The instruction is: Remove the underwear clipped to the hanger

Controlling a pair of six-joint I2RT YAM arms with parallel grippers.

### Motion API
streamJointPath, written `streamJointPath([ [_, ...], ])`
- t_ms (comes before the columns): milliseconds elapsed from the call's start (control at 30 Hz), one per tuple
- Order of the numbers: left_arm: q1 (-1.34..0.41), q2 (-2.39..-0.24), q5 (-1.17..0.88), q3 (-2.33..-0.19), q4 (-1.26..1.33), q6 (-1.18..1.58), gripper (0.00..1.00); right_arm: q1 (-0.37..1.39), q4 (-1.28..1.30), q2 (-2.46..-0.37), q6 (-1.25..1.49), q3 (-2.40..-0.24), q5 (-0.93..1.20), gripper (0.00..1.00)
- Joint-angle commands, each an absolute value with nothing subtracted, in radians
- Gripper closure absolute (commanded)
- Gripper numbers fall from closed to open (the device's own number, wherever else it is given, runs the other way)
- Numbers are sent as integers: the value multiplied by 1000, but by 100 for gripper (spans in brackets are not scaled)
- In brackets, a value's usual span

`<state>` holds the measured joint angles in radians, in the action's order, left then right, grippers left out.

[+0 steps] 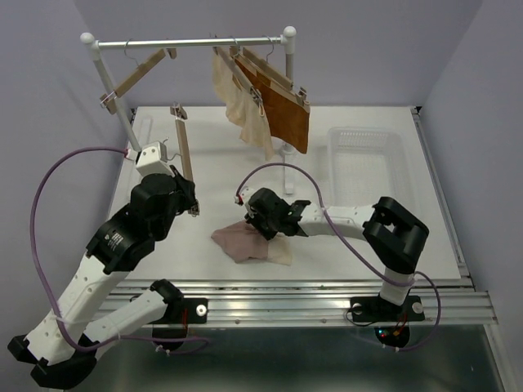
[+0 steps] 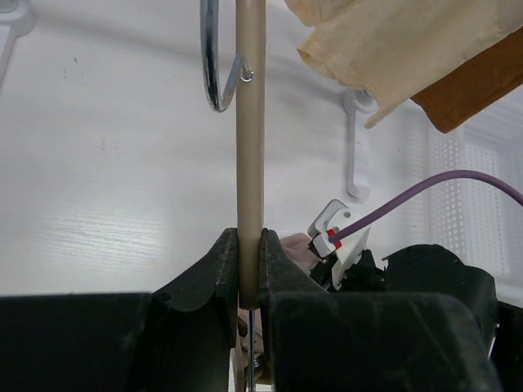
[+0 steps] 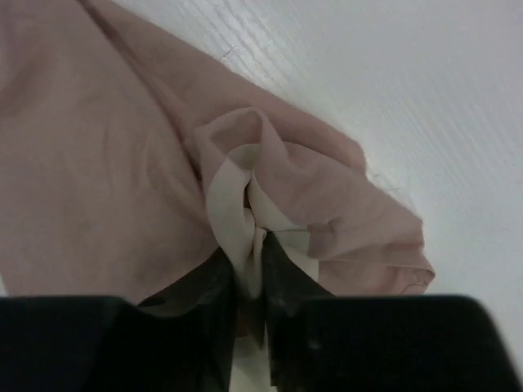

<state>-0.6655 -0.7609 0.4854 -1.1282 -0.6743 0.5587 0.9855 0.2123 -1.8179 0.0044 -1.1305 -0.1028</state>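
By the near edge of the bench [image 1: 225,175], the right gripper [image 3: 249,263] is pinching a bunched fold of soft, light-looking pink underwear [image 3: 114,163]; the left gripper [image 2: 249,255] is clamping 1 hanger [image 2: 249,122].

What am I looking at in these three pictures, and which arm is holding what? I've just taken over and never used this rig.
Two robot arms are bolted at the near edge of a white table. The wide picture comes from a fixed camera above and behind them; the other two look out from each wrist, past its own fingers. The left gripper is clamped on a wooden hanger that is off the rack. The right gripper pinches the pale pink underwear, crumpled on the table. The cream underwear and the orange-brown underwear hang clipped on the rack. A clear basket sits to the right.
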Motion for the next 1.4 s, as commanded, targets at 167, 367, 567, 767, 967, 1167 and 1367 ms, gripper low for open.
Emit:
streamJointPath([
  [167, -663, -772, 525, -1135, -581, 537, 100, 970, 226, -1642, 120, -1178, -395, 99],
  [367, -661, -778, 514, -1137, -532, 511, 100, 739, 169, -1390, 134, -1186, -665, 99],
  [567, -658, -801, 528, -1134, -523, 502, 100, 552, 126, -1269, 77, -1236, -756, 99],
  [767, -649, -841, 534, -1141, -508, 482, 100, 404, 103, -1244, 55, -1220, -767, 99],
  [967, -591, -893, 497, -1169, -446, 425, 100, 377, 104, -1261, 69, -1114, -695, 14],
  [1167, -500, -1017, 425, -1284, -422, 342, 100, 377, 104, -1235, 106, -1085, -710, 0],
  [1367, -405, -1175, 347, -1477, -393, 223, 100, 377, 71, -1197, 110, -1055, -661, 0],
])
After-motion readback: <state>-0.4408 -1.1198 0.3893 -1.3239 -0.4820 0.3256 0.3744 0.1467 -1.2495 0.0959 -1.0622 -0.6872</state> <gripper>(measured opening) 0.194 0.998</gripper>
